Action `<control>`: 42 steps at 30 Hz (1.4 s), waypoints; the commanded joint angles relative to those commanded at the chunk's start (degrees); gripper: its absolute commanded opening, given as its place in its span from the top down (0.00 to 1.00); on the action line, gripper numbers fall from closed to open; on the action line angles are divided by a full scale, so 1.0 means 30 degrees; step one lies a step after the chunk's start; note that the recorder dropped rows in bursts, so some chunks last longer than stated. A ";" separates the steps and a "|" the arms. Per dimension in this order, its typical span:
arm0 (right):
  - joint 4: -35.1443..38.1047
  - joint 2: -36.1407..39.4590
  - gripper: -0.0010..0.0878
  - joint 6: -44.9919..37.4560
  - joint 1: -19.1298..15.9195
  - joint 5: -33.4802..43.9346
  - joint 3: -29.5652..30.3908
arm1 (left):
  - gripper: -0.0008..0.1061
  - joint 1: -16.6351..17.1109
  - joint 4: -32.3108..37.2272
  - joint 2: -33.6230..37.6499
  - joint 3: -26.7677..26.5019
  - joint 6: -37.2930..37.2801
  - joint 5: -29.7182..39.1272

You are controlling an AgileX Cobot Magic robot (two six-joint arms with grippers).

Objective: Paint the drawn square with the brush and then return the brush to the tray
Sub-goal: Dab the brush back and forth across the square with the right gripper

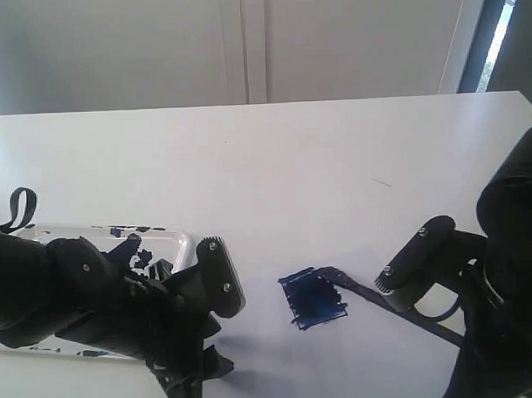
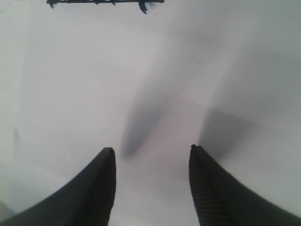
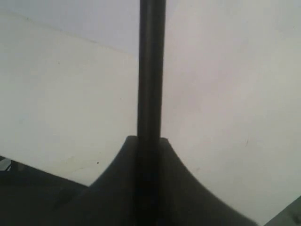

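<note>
The drawn square [image 1: 313, 299] is smeared dark blue on the white sheet, low in the middle of the exterior view. The brush [image 1: 361, 288] lies slanted, its tip at the square's upper right corner and its black handle [image 3: 151, 70] running back toward the right arm. My right gripper [image 3: 149, 139] is shut on that handle. My left gripper [image 2: 151, 149] hangs open over bare white paper with nothing between its fingers; a dark painted edge of the square [image 2: 103, 2] shows beyond it. The tray [image 1: 182, 243], smeared with blue-black paint, sits at the left, partly hidden behind the left arm.
The bulky left arm [image 1: 86, 293] covers much of the tray and the near left corner. The right arm [image 1: 512, 243] fills the near right corner. The white table [image 1: 265, 164] runs back to a wall.
</note>
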 joint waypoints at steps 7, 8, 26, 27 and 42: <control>0.0131 -0.0949 0.99 0.0050 0.0000 -0.1482 -0.0178 | 0.49 0.0000 0.0000 -0.0312 0.0000 -0.0026 -0.0096; 0.0131 -0.1071 0.99 0.0050 0.0000 -0.1536 -0.0178 | 0.49 0.0000 0.0000 -0.0312 0.0000 -0.0026 -0.0096; 0.1113 -0.0513 0.99 -0.0346 0.0000 -0.0290 -0.0144 | 0.49 0.0000 -0.0028 -0.0315 0.0000 -0.0130 -0.0096; 0.1214 -0.0388 0.99 -0.0439 0.0000 -0.0290 -0.0144 | 0.49 0.0000 -0.0028 -0.0315 0.0000 -0.0130 -0.0096; 0.1266 0.0060 0.99 -0.0620 0.0000 -0.0536 -0.0144 | 0.49 0.0000 -0.0028 -0.0315 0.0000 -0.0221 -0.0096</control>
